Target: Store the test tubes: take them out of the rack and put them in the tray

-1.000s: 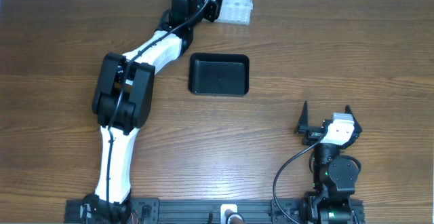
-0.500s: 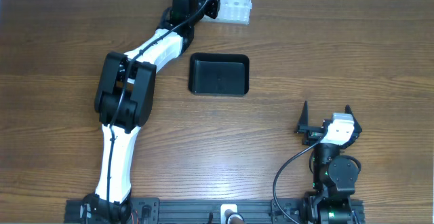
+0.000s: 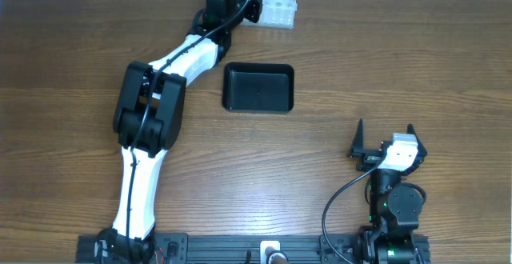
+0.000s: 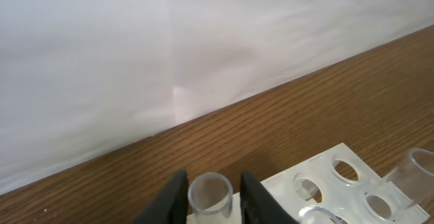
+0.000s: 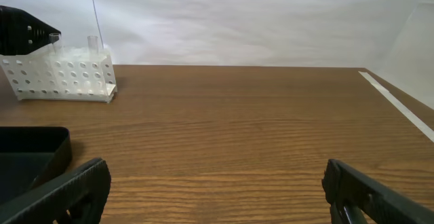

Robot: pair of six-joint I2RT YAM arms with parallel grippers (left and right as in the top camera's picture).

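The left gripper (image 4: 213,203) is pinched on a test tube (image 4: 210,191) that stands upright between its fingers, long axis vertical, at the near end of the rack (image 3: 278,10). The rest of the rack runs off to one side of the gripper, with another tube (image 4: 422,173) standing farther along it. The tray (image 3: 258,66) lies empty on the desk (image 3: 416,48), back toward this arm's base and a little toward the right arm, near the rack but apart from it. So the tube likely needs a straight lift along its axis before any carry. The right gripper (image 3: 385,132) hangs wide open and holds nothing, well away from rack and tray; the left arm is much nearer.

Since a second ago the left wrist has crept slightly farther from its base. The right arm has not moved.
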